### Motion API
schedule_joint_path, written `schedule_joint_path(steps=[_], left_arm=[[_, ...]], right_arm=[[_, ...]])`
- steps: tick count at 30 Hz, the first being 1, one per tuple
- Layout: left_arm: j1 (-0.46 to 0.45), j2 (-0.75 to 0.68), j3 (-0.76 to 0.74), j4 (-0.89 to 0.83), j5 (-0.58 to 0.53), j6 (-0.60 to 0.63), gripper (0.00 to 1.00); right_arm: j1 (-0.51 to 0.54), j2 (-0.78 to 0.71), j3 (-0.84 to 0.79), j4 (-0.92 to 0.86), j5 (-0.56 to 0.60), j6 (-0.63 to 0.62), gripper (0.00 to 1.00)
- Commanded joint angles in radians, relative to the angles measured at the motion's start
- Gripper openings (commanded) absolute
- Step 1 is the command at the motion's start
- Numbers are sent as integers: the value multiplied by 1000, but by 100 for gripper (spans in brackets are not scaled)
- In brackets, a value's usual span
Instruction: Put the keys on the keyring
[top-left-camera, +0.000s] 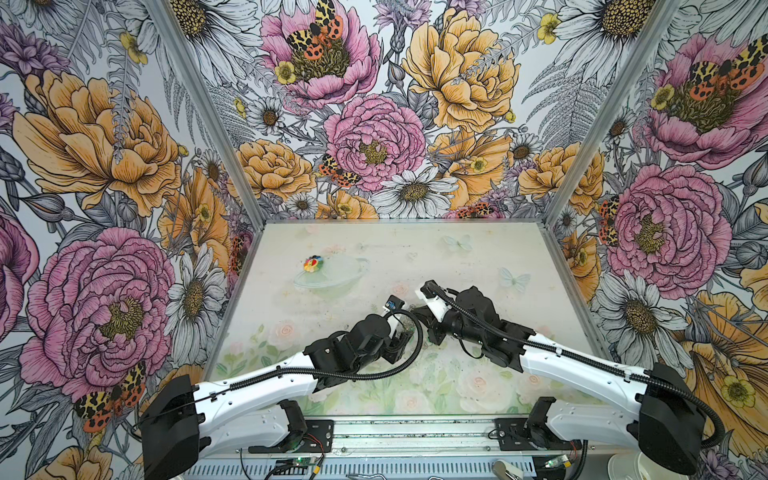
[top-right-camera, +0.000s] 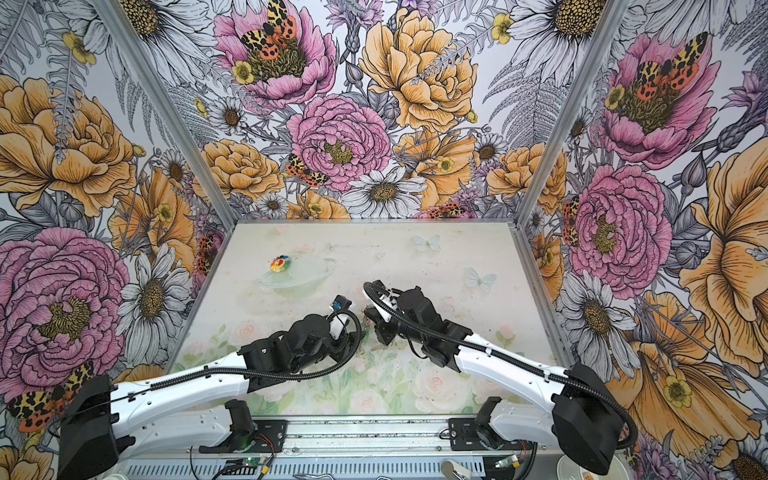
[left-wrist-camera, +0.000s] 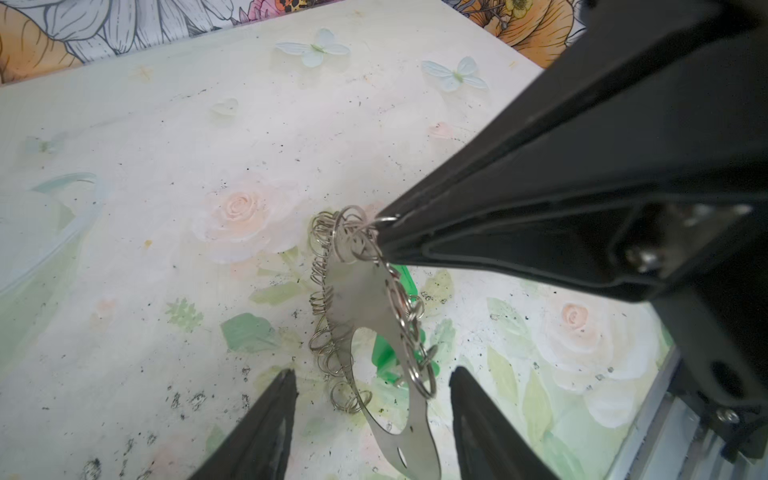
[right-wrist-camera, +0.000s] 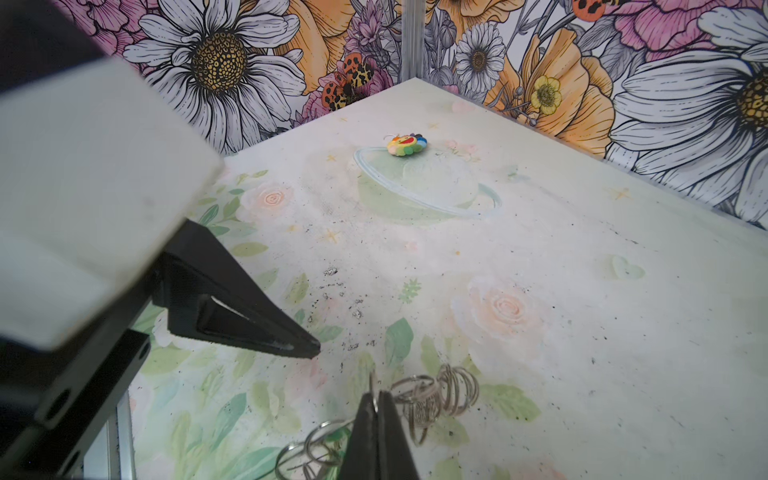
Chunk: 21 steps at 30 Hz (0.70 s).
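Right gripper (left-wrist-camera: 380, 232) is pinched tight on one wire loop at the keyring's (left-wrist-camera: 365, 291) top, the ring hanging from its tip over the table (left-wrist-camera: 166, 166), green keys (left-wrist-camera: 386, 357) just behind, while the left gripper (left-wrist-camera: 372, 370) stands open, jaws either side of the ring's lower part, not touching.

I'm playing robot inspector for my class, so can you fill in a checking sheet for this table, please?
Surface: table, pale flower print, black specks.
Job's things: keyring hangs tilted from the right gripper; green keys partly hidden behind it, hooked or not unclear.
Clutter: round toy at the back.
Grippers: right gripper shut on a keyring loop; left gripper open, straddling the keyring.
Cables: black hoses along both arms; loose wires at the front rail.
Surroundings: flowered walls.
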Motion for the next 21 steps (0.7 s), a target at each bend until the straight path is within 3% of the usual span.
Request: schedule_joint_path(steps=[1, 8, 12, 21], left_arm=[[3, -2, -9, -6, -52, -20, 54], [20, 8, -32, 9, -9, -8, 38], [34, 15, -44, 42, 10, -2, 23], [54, 18, -94, 147, 46, 18, 8]], right_arm=[[9, 3, 33, 45, 34, 18, 0], [13, 0, 35, 40, 55, 22, 0], [16, 6, 35, 35, 53, 20, 0], [22, 21, 47, 21, 42, 14, 0]])
